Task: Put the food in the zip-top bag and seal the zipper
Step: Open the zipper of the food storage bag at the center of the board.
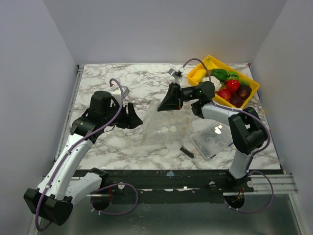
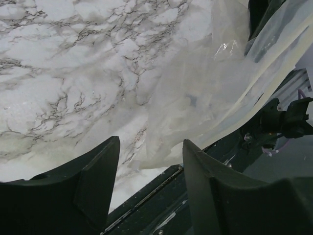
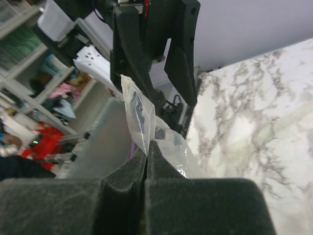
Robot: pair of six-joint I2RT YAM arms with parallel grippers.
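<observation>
The clear zip-top bag lies mid-table with its top edge lifted. My right gripper is shut on that upper edge; in the right wrist view the bag's plastic stands up from between the closed fingertips of the gripper. My left gripper is open and empty just left of the bag; in its wrist view the gripper has its jaws spread above the bag's corner. The food lies in the yellow tray at the back right. The zipper strip is not distinct.
A small flat clear packet of dark parts lies at the front right. A small black ridged piece lies near the front edge. A small white camera on my right arm sits left of the tray. The table's front edge shows in my left wrist view.
</observation>
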